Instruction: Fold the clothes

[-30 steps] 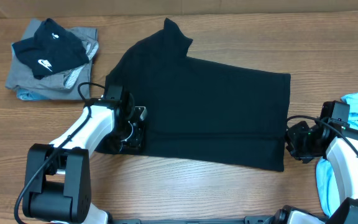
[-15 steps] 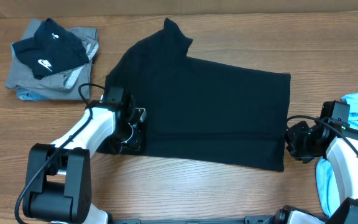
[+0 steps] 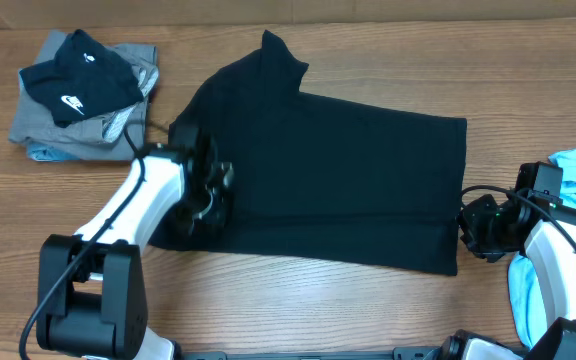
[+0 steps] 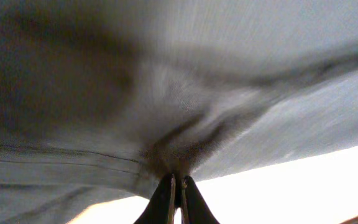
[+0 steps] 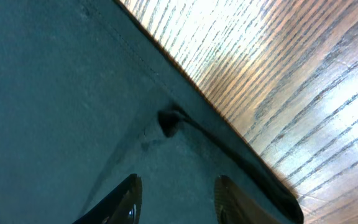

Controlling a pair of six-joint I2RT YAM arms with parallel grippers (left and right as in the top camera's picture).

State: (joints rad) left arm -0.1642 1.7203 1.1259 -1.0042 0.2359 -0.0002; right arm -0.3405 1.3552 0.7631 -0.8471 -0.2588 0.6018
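Black cotton fills the middle of the table [image 3: 298, 310]: the T-shirt [image 3: 358, 170] lies spread flat, one sleeve pointing toward the upper centre of the frame. At its lower left edge the left pincer [image 4: 178, 194] is pressed together on a pinch of the cloth, which tents up from its tips in the wrist view. The right pincer [image 5: 176, 186] hangs spread over the hem at the right edge, holding nothing. The first fold looks to be starting. Next, the right side likely needs its own grip, so both edges can be carried across together.
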